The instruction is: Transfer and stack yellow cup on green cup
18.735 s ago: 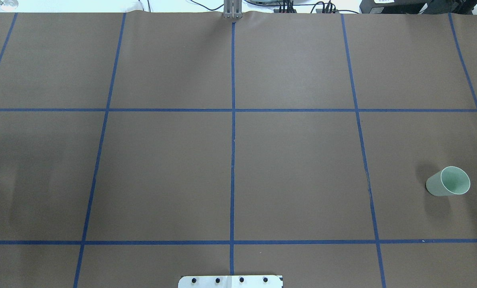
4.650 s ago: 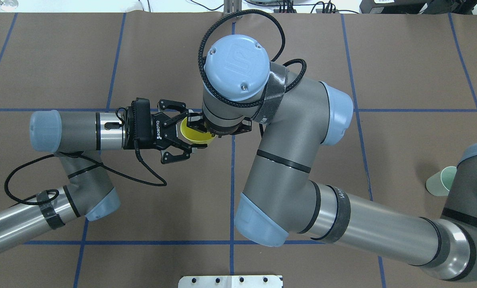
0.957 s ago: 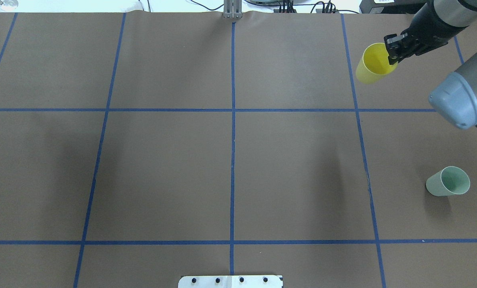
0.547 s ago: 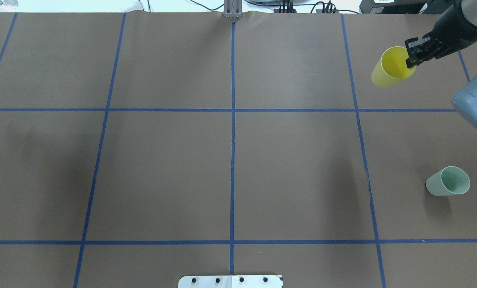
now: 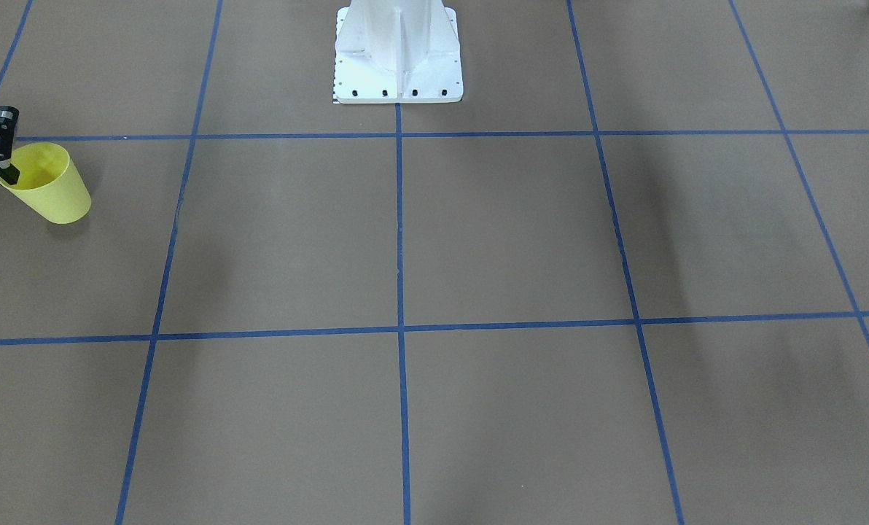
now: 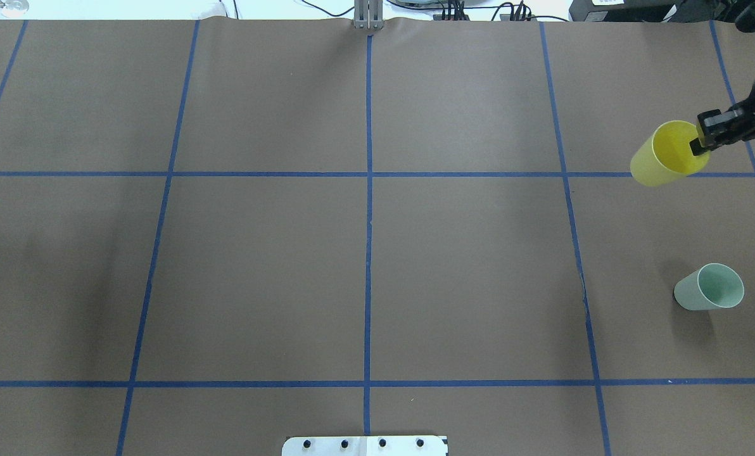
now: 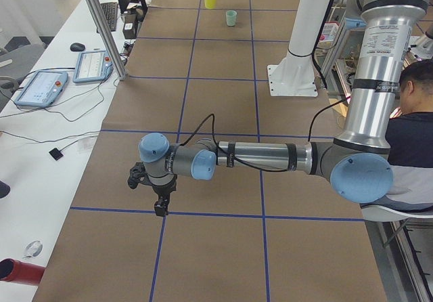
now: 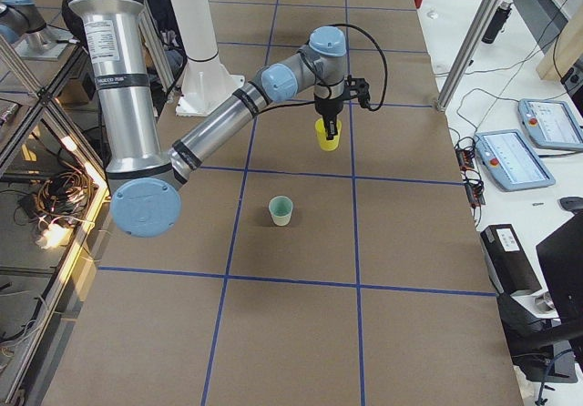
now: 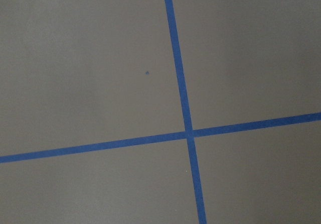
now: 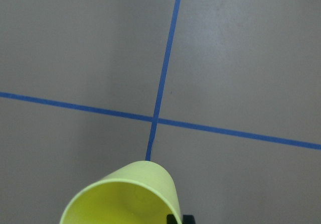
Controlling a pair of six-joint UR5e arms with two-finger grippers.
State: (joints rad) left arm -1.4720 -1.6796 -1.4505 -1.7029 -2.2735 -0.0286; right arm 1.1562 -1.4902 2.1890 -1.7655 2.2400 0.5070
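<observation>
My right gripper (image 6: 700, 138) is shut on the rim of the yellow cup (image 6: 669, 154) and holds it above the table, mouth up, at the far right. The cup also shows in the front-facing view (image 5: 47, 182), the exterior right view (image 8: 327, 135) and the right wrist view (image 10: 125, 196). The green cup (image 6: 710, 287) stands upright on the table, nearer the robot than the yellow cup and apart from it, also in the exterior right view (image 8: 281, 210). My left gripper (image 7: 160, 207) hangs low over the table's left end; I cannot tell if it is open.
Blue tape lines (image 6: 368, 209) divide the brown table cover into squares. The white robot base (image 5: 398, 51) stands at the table's robot side. Pendant tablets (image 8: 512, 158) lie on the side bench. A seated person (image 7: 416, 112) is beside the robot.
My right gripper has carried the yellow cup rightward and nearer the robot, closer to the green cup. The green cup has not moved.
</observation>
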